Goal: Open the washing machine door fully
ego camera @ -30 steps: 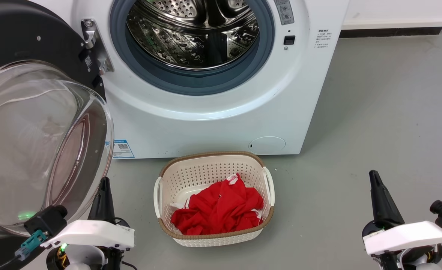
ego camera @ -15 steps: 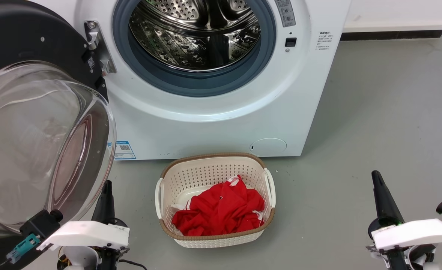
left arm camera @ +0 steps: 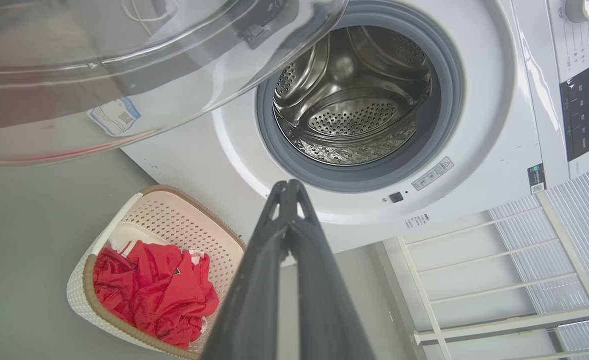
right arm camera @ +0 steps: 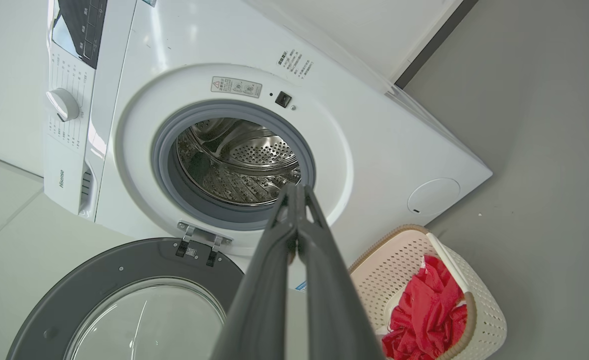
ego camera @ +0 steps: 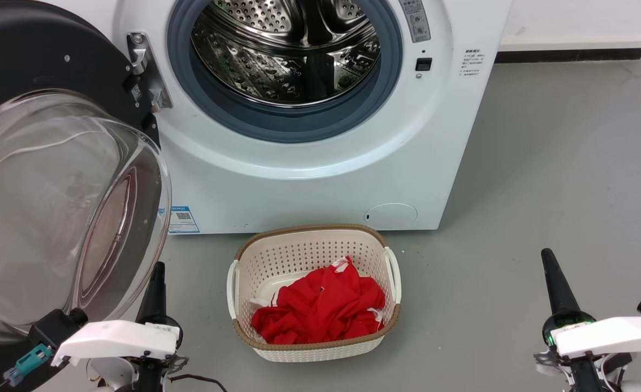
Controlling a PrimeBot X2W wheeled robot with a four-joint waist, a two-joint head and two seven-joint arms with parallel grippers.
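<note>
The washing machine [ego camera: 309,179] is found gaping, the washing machine door [ego camera: 54,60] swung wide at the robot's left, so any last push is best given gently by the left gripper [ego camera: 158,269], closed and empty like the right gripper [ego camera: 547,257].

Washing machine [ego camera: 309,179]: white front-loader. Round opening is uncovered, showing steel drum [ego camera: 282,60] inside grey seal [ego camera: 277,122]. Blue label [ego camera: 182,219] at opening's 7 o'clock, round cover [ego camera: 390,215] at 5 o'clock.
Washing machine door [ego camera: 54,179]: glossy black with bulging clear glass bowl. Swung wide open on metal hinge [ego camera: 146,71] at opening's 9 o'clock.
</note>
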